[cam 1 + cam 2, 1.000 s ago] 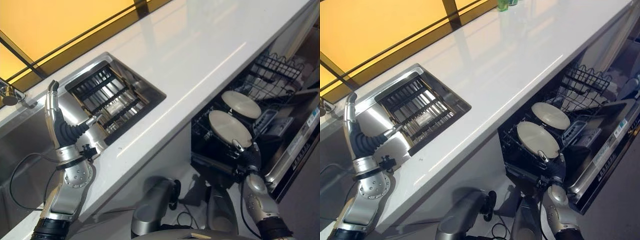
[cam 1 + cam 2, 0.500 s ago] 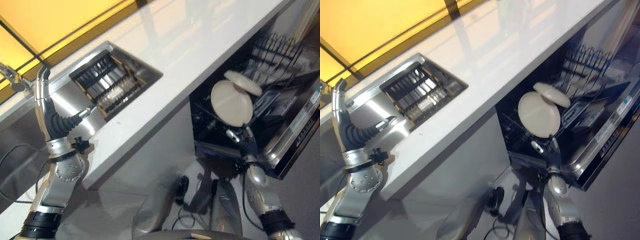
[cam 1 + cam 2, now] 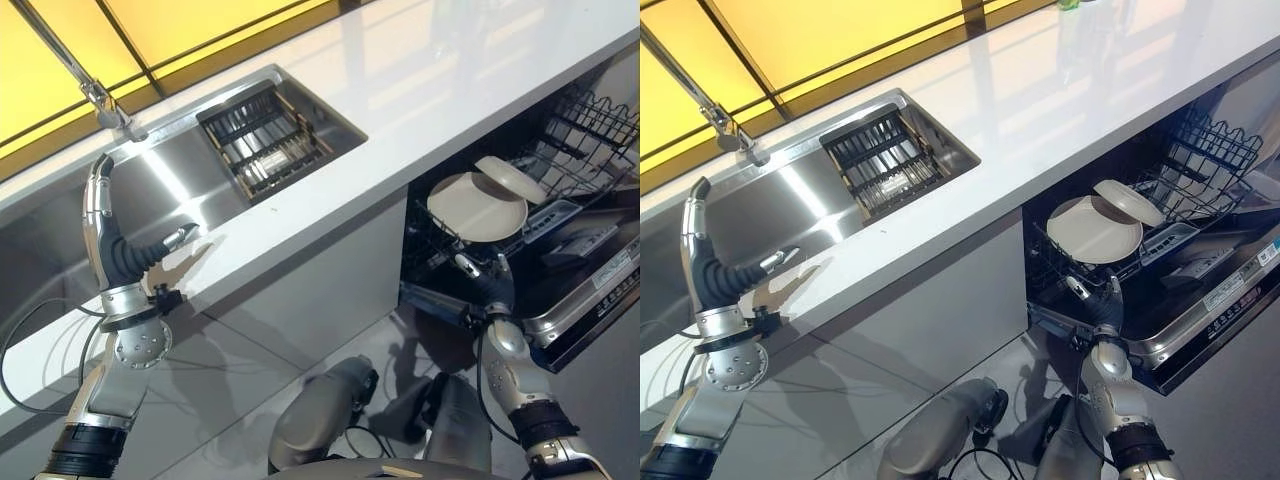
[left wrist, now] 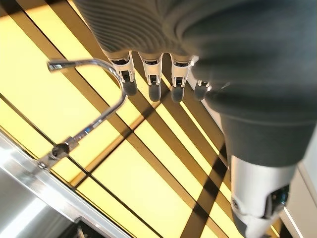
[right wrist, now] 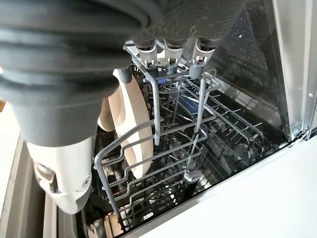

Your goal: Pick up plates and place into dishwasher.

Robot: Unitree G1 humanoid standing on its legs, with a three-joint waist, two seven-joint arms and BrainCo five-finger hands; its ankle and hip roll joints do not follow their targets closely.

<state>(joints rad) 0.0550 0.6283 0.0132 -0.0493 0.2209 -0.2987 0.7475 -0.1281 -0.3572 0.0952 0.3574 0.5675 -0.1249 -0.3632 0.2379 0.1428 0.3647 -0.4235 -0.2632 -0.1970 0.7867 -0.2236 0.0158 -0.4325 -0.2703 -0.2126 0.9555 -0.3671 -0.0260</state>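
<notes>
2 plates (image 3: 478,207) in rack (image 5: 163,163) | R hand (image 3: 488,290) fingers relaxed, free | L hand (image 3: 112,250) fingers straight

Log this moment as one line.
plates: two in dishwasher rack | right hand: open, by rack front | left hand: open, raised over sink

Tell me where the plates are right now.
Two plates stand in the rack of the open dishwasher, under the white counter on the robot's right, just beyond the right hand.
</notes>
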